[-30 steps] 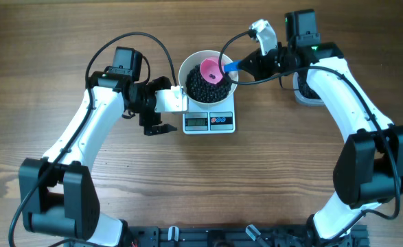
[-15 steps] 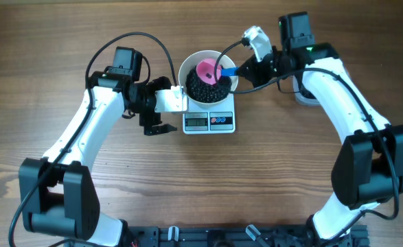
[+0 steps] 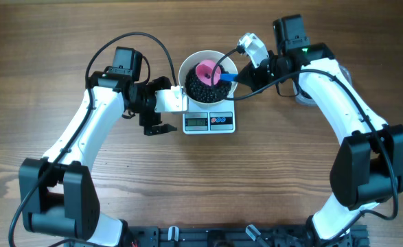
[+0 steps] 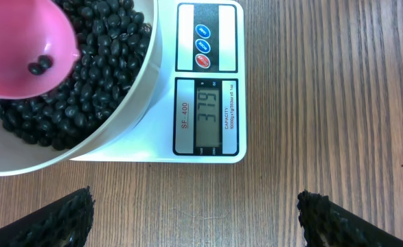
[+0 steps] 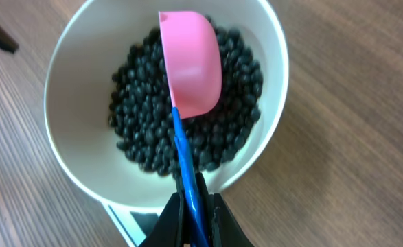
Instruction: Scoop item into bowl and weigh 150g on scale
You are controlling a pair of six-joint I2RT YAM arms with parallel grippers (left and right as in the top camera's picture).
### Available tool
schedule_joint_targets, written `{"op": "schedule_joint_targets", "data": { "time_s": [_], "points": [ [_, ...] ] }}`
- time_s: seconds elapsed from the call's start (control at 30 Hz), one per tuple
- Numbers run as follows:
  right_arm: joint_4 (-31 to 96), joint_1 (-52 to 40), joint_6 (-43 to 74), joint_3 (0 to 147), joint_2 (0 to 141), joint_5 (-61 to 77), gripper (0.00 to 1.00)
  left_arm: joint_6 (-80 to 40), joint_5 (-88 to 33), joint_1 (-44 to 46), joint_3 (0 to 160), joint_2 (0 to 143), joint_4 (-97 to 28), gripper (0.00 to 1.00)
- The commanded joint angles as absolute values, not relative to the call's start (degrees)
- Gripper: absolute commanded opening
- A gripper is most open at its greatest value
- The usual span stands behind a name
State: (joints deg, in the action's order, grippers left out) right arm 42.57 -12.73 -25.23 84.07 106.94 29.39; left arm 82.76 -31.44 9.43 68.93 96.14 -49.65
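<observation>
Black beans (image 5: 143, 127) fill the white bowl (image 5: 71, 161), which sits on the scale (image 4: 232, 82) midway across the table's (image 3: 290, 178) far half; the right gripper (image 5: 194, 204) clamps the pink scoop (image 5: 191, 65) by its blue handle, cup over the beans; the left gripper (image 4: 194, 218) gapes wide beside the scale.

**Arms, matched pair.** Left arm (image 3: 84, 130) and right arm (image 3: 338, 96) — long rounded links are cased in glossy white, with joints and base housings (image 3: 57, 199) finished in matte black.

**Cabling.** A thin black cable (image 3: 136, 35) is looped over each arm.

**Wrists.** A white boxy camera housing (image 3: 170, 101) is fitted at each wrist.

**Markings.** A small green light (image 3: 304, 48) is noted on the right arm.

**Left gripper** (image 4: 194, 223) — black fingers (image 4: 57, 219), grainy at the tips.

**Right gripper** (image 5: 193, 206) — slim black fingers, smooth-faced.
</observation>
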Motion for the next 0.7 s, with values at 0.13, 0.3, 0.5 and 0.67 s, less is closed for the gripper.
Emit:
{"op": "schedule_joint_targets", "data": {
  "time_s": [0.13,0.3,0.5,0.67],
  "points": [
    [43.2,-13.0,-30.0,85.2,104.6,27.7,0.04,82.2,-32.7,9.5,68.6,96.8,-49.7,1.0],
    [42.6,-12.2,-28.8,85.3,103.7,33.4,0.04,82.2,-32.7,9.5,68.6,96.8,-49.7,1.0],
    [43.7,-12.0,-27.0,85.3,103.7,33.9,0.04,82.2,-32.7,9.5,68.6,96.8,-49.7,1.0],
    [46.6,-12.1,-27.0,85.3,103.7,34.0,0.04,82.2,-32.7,9.5,68.6,96.8,-49.7,1.0]
  ]
}}
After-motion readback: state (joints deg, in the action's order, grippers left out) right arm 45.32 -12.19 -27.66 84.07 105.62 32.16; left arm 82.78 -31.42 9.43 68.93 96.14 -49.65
